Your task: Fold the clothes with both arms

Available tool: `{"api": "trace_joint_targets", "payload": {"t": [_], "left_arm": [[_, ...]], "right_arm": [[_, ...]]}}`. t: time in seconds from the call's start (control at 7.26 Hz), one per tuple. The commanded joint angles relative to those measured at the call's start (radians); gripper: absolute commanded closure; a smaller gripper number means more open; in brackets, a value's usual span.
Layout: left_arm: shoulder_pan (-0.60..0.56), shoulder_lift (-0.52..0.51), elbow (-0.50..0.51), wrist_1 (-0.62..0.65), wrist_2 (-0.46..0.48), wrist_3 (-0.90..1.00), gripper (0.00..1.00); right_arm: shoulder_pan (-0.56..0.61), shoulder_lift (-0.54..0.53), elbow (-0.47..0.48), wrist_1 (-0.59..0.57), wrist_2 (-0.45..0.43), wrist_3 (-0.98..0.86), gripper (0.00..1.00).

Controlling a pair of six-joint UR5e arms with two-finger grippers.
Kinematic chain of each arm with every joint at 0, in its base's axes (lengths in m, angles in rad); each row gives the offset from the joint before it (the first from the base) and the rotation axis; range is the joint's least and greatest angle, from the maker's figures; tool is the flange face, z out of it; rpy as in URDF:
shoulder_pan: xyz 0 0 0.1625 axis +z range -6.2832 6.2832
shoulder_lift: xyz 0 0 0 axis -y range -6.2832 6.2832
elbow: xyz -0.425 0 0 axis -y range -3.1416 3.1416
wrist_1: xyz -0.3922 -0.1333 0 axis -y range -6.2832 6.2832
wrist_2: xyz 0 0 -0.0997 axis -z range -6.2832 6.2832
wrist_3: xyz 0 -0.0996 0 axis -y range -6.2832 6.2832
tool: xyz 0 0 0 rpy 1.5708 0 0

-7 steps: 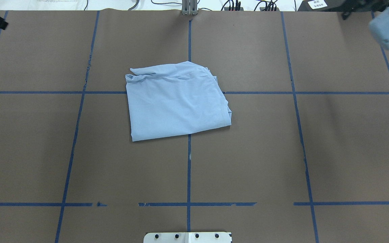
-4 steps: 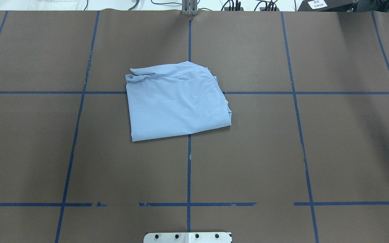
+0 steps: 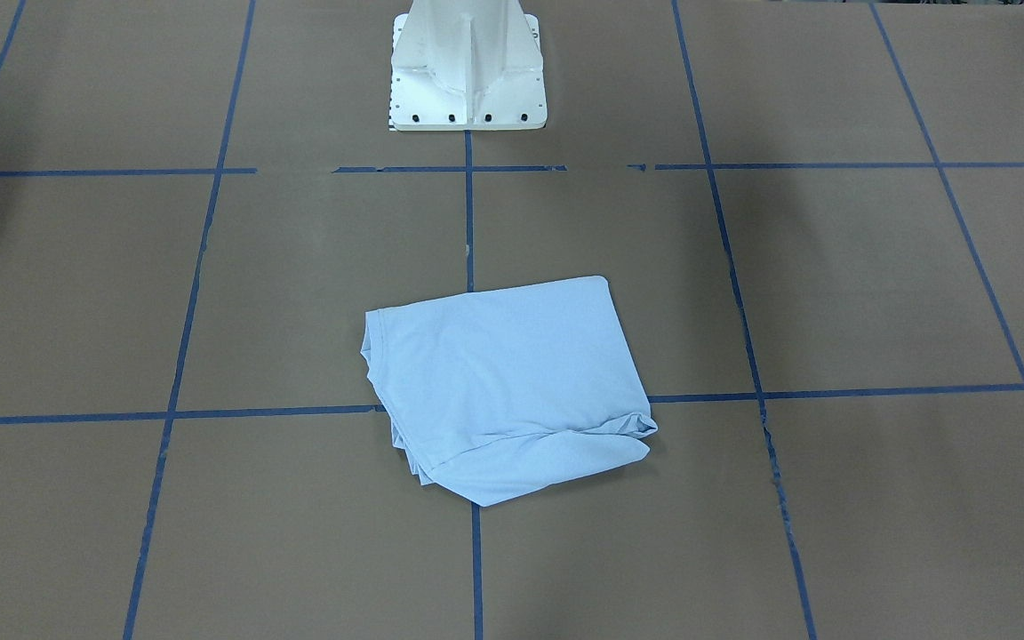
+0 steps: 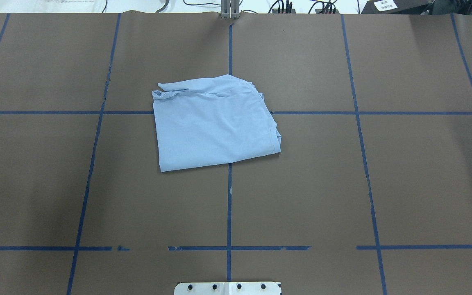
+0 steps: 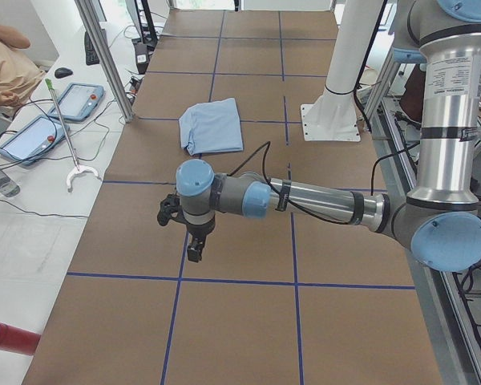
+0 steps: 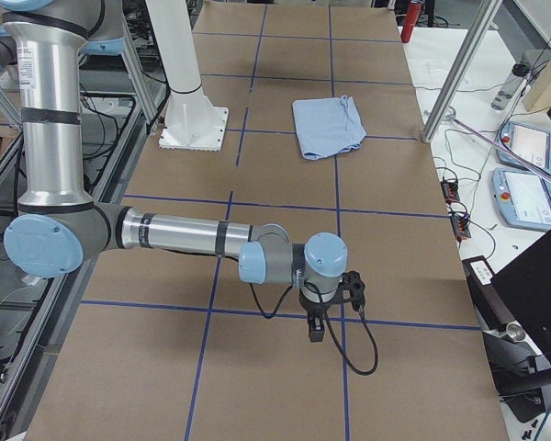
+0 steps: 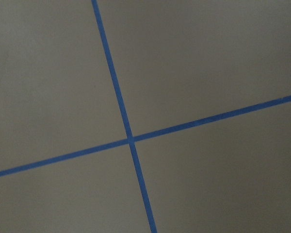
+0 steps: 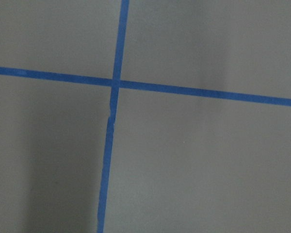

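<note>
One light blue T-shirt (image 3: 503, 382), folded into a rough rectangle, is seen in the front-facing view near the middle of the brown paper-covered table (image 3: 832, 284). It lies across a crossing of the blue tape lines (image 3: 832, 392). One white pedestal base (image 3: 468, 62) stands at the top edge, well apart from it.

In the overhead view the T-shirt (image 4: 215, 127) lies flat, with a bunched edge on its far side. The foot plate of the base (image 4: 228, 288) is caught at the bottom edge.

In the left side view one silver-grey left arm (image 5: 321, 200) is stretched low over the table's near end. Its black left gripper (image 5: 194, 250) is pointed down above bare paper, well apart from the T-shirt (image 5: 212, 126). Whether its fingers are apart or together cannot be told.

In the right side view one silver-grey right arm (image 6: 184, 234) is stretched out likewise. Its black right gripper (image 6: 317, 326) is held far from the T-shirt (image 6: 328, 126), and the set of its fingers cannot be told.

In each of the two wrist views, one crossing of two tape lines is shown on bare paper.
</note>
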State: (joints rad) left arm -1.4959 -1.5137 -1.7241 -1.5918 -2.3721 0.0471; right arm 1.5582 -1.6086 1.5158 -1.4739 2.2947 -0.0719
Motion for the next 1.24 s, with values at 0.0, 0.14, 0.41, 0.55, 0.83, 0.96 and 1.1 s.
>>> {"api": "trace_joint_targets", "payload": {"t": [0.0, 0.14, 0.41, 0.55, 0.83, 0.96, 1.1], "left_arm": [[-0.001, 0.101, 0.006, -0.046, -0.072, 0.000, 0.00], [0.002, 0.086, 0.005, -0.036, -0.065, -0.010, 0.00], [0.008, 0.061, 0.014, -0.129, -0.062, -0.007, 0.00], [0.009, 0.053, 0.018, -0.210, -0.059, -0.007, 0.00], [0.006, 0.069, 0.020, -0.209, -0.058, -0.003, 0.00], [0.003, 0.070, 0.032, -0.194, -0.058, 0.000, 0.00], [0.000, 0.101, 0.020, -0.186, -0.058, 0.035, 0.00]], "right_arm": [[0.016, -0.036, 0.000, 0.007, 0.008, -0.002, 0.00], [0.016, -0.040, -0.002, 0.009, 0.006, -0.014, 0.00], [0.016, -0.043, 0.009, 0.030, 0.012, -0.014, 0.00], [0.014, -0.045, 0.012, 0.030, 0.012, -0.014, 0.00], [0.014, -0.044, 0.014, 0.032, 0.012, -0.011, 0.00], [0.014, -0.044, 0.014, 0.032, 0.012, -0.009, 0.00], [0.014, -0.044, 0.014, 0.033, 0.012, -0.009, 0.00]]}}
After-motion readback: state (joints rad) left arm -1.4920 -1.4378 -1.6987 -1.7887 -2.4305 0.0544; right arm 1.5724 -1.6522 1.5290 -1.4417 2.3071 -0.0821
